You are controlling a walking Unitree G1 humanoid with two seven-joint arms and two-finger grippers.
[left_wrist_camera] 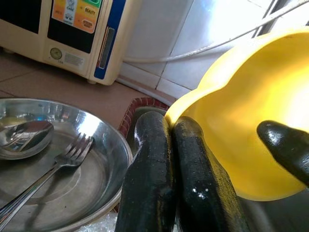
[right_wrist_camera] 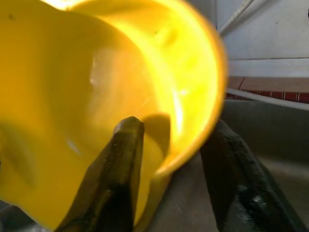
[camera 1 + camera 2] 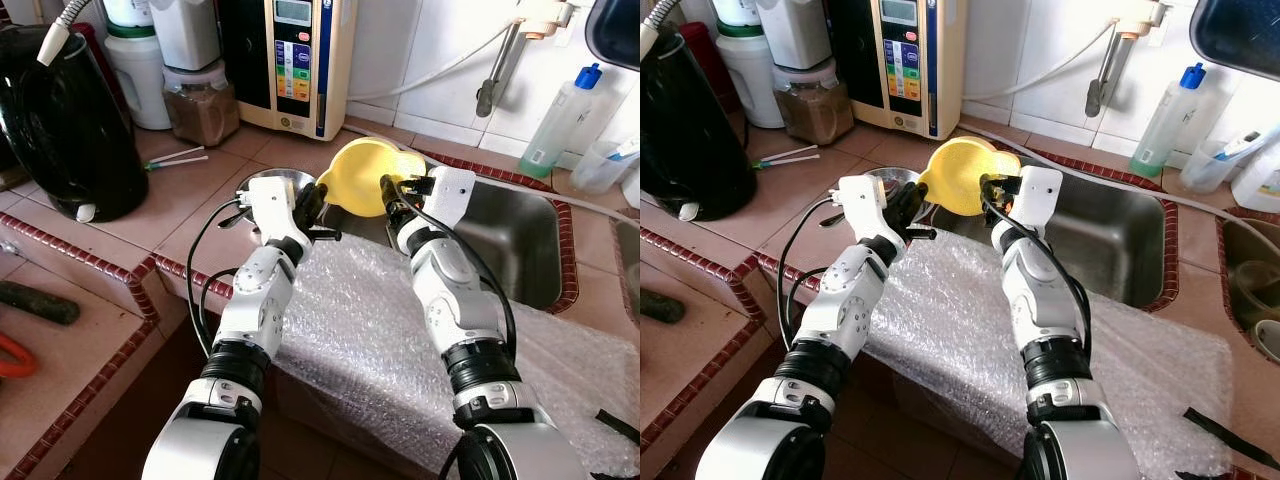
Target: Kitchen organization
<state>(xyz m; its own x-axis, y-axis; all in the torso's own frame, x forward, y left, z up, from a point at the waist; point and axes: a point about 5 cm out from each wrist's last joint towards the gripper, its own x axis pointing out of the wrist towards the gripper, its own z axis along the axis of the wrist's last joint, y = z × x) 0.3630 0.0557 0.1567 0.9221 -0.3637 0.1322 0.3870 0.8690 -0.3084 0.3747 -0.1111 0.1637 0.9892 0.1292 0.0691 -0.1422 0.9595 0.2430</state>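
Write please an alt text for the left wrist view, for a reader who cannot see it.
The left gripper, its two black fingers shut together, points at the edge of a yellow plastic jug. Beside it a steel bowl holds a fork and a spoon, with a cream wall appliance behind.

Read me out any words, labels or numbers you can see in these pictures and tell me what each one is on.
"BEAUTY": on an orange button of the cream water machine against the wall, seen in the left wrist view.
Its other coloured buttons, small display and round sticker carry print too blurred to read.
The clear bottle with a blue cap by the sink shows no readable label.
The yellow jug held by the right gripper bears no text.
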